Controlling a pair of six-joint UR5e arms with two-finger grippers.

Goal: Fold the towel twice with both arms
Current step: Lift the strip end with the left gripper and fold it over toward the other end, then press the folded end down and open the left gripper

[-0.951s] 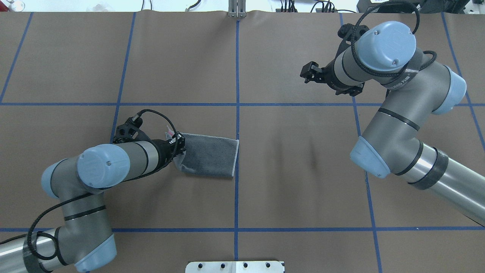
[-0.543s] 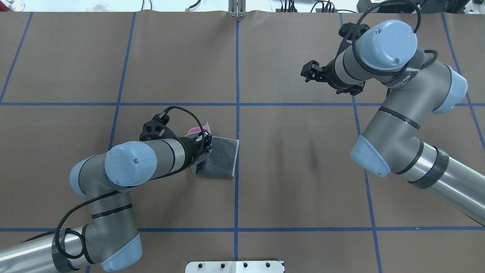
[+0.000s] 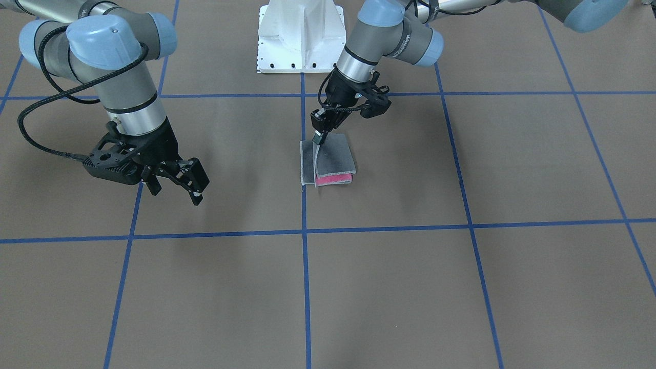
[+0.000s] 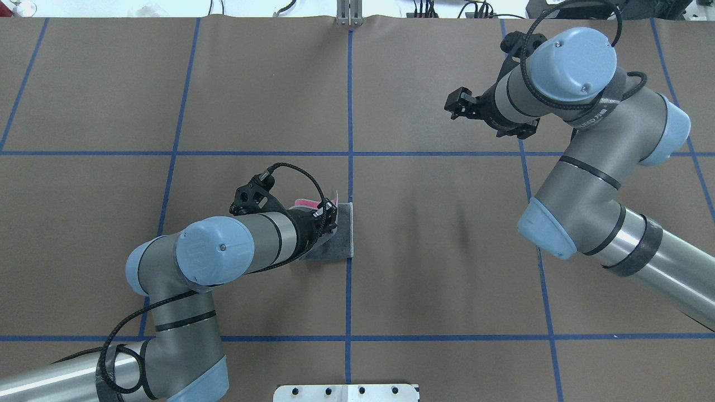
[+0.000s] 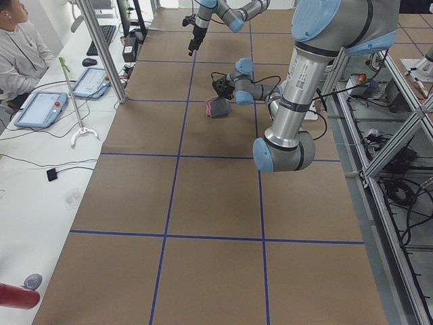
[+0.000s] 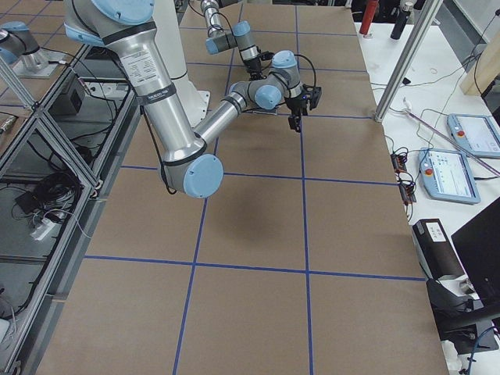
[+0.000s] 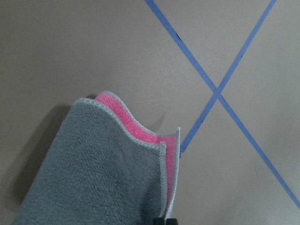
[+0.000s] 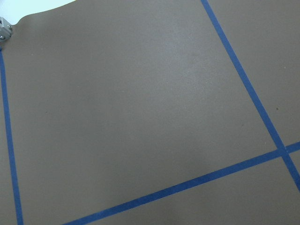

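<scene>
The towel lies near the table's middle beside a blue tape line, folded over, grey face up, with a pink strip showing at one edge. My left gripper is shut on a raised light-grey edge of it, over the towel's side nearest the centre line. In the overhead view the left gripper and forearm cover much of the towel. The left wrist view shows the towel with its grey and pink layers curling up from the pinch. My right gripper hangs open and empty above bare table, far from the towel.
Blue tape lines divide the brown table cover into squares. The white pedestal base stands at the robot's edge. A seated person and tablets are at a side bench beyond the table's long edge.
My left gripper has carried the towel's edge to the right across the cloth, so the flat grey strip is now a shorter, doubled shape. The right arm has barely moved.
</scene>
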